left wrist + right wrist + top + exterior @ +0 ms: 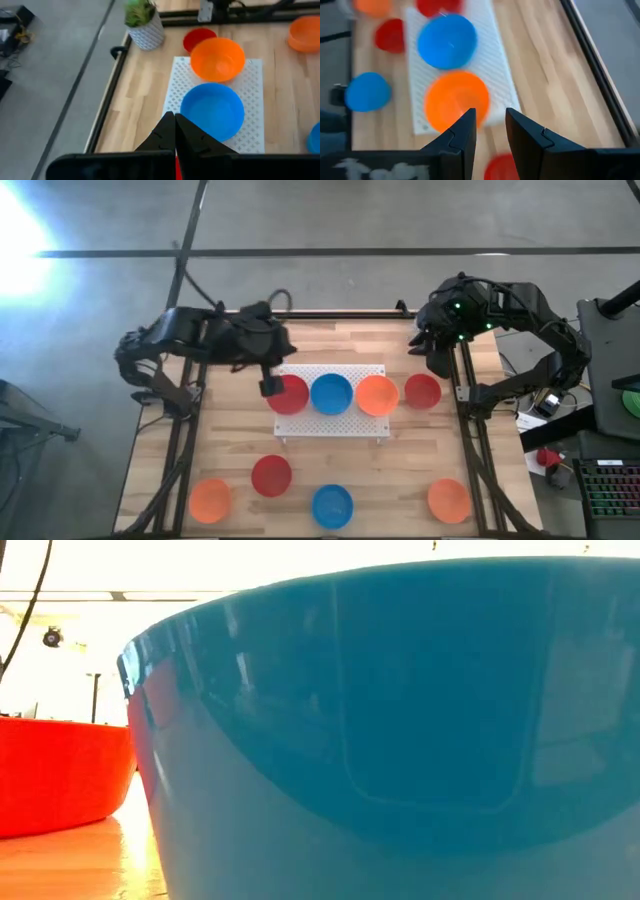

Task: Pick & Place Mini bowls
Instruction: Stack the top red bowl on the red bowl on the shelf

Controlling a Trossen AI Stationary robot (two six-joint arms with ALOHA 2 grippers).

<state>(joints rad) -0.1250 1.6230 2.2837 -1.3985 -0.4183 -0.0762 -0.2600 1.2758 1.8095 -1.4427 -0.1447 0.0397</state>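
Three mini bowls (pixel 331 393) sit in a row on the white perforated board (pixel 331 424); others lie on the desk (pixel 400 470). They look light, stiff and probably slick; pinch a rim. Left gripper (pixel 270 385) jaws closed, empty, over the red bowl (pixel 291 396); right gripper (pixel 489 131) jaws parted, empty.

white perforated board (pixel 330 420), potted plant (pixel 144 22)
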